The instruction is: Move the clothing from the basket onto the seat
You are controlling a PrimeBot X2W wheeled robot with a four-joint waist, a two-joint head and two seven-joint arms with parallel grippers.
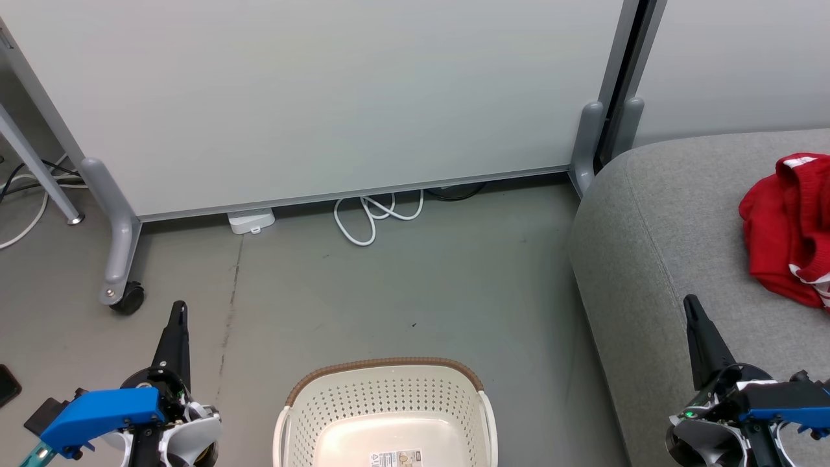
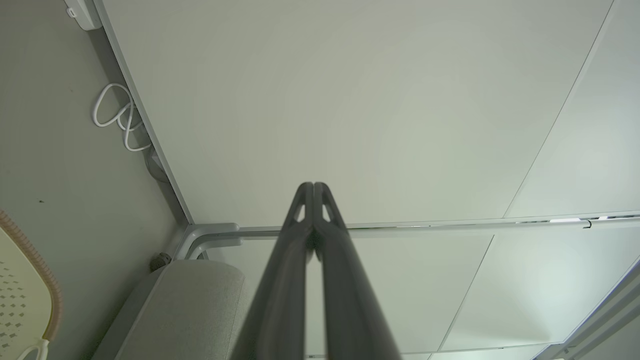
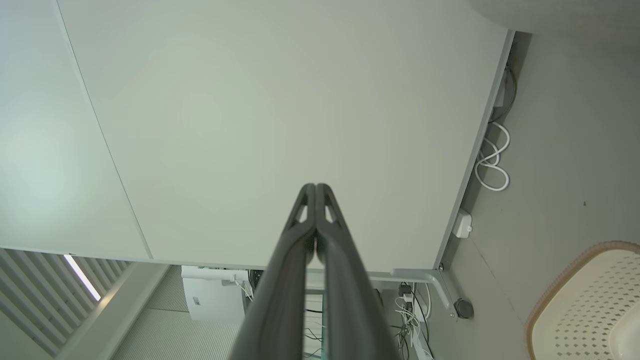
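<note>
The cream basket (image 1: pixel 386 395) with a brown rim stands on the floor at the bottom centre, its inside bare apart from a label. Red clothing (image 1: pixel 788 227) with white trim lies crumpled on the grey seat (image 1: pixel 668 227) at the right. My left gripper (image 1: pixel 178 310) is shut and empty at the lower left, left of the basket. Over the seat's front part, my right gripper (image 1: pixel 691 303) is also shut and empty. In the left wrist view the shut left gripper (image 2: pixel 313 186) points at the panel, with the basket rim (image 2: pixel 47 280) at the lower left. The right wrist view shows the shut right gripper (image 3: pixel 316 187) and the basket (image 3: pixel 590 310).
A pale partition panel (image 1: pixel 324 97) on grey wheeled feet (image 1: pixel 120 259) stands behind the basket. A white cable (image 1: pixel 376 217) coils at its base. Dark objects (image 1: pixel 8 384) lie on the floor at the far left.
</note>
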